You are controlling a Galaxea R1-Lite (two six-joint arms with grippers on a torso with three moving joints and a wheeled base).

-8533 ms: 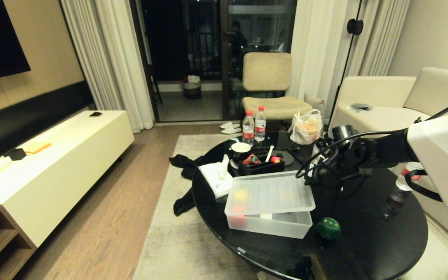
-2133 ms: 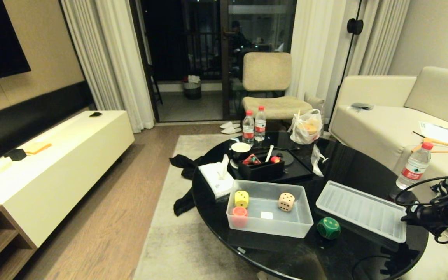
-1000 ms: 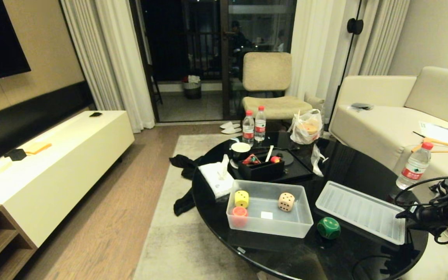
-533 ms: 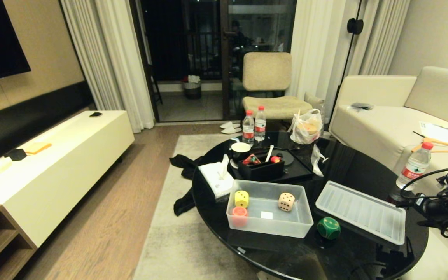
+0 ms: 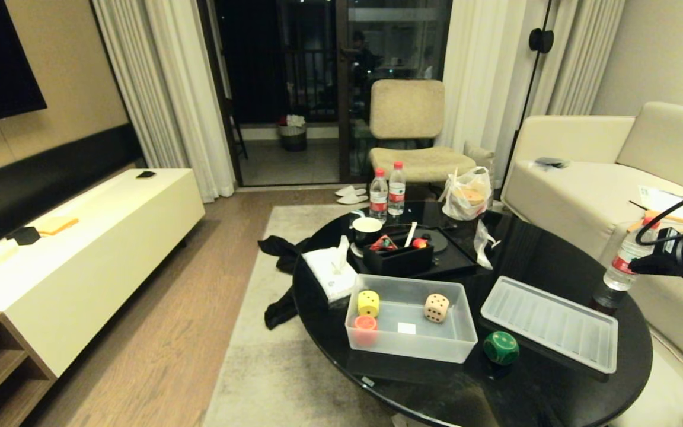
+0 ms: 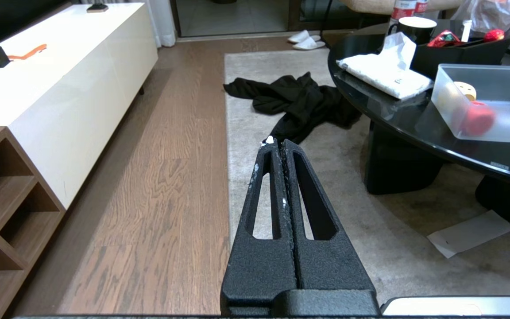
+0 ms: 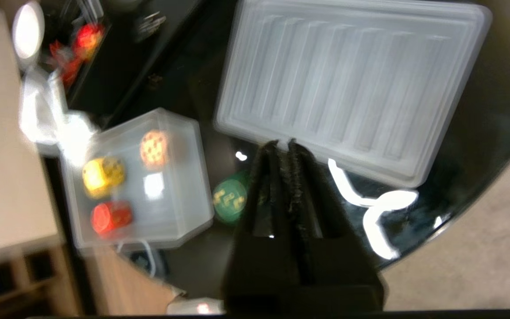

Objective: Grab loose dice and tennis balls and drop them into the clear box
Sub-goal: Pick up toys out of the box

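Note:
The clear box (image 5: 467, 339) stands open on the black round table, holding a yellow die (image 5: 368, 302), a red-orange die (image 5: 365, 324) and a beige die (image 5: 436, 308). A green die (image 5: 501, 347) lies loose on the table just right of the box, also seen as the green die (image 7: 229, 197) in the right wrist view. The ribbed lid (image 5: 550, 323) rests flat to the right. My right gripper (image 7: 283, 144) is shut and empty, raised to the right of the lid. My left gripper (image 6: 280, 142) is shut, parked over the rug. Tennis balls are out of view.
A black organiser tray (image 5: 398, 255), a tissue pack (image 5: 329, 273), a mug (image 5: 367, 228), a plastic bag (image 5: 466, 196) and water bottles (image 5: 388, 193) crowd the table's far side. Another bottle (image 5: 622, 268) stands at the right edge. Black clothing (image 5: 282, 255) lies on the rug.
The lid, on the box in the earliest frame, now lies on the table to the right. Over the last second my right arm has risen from the table's right edge.

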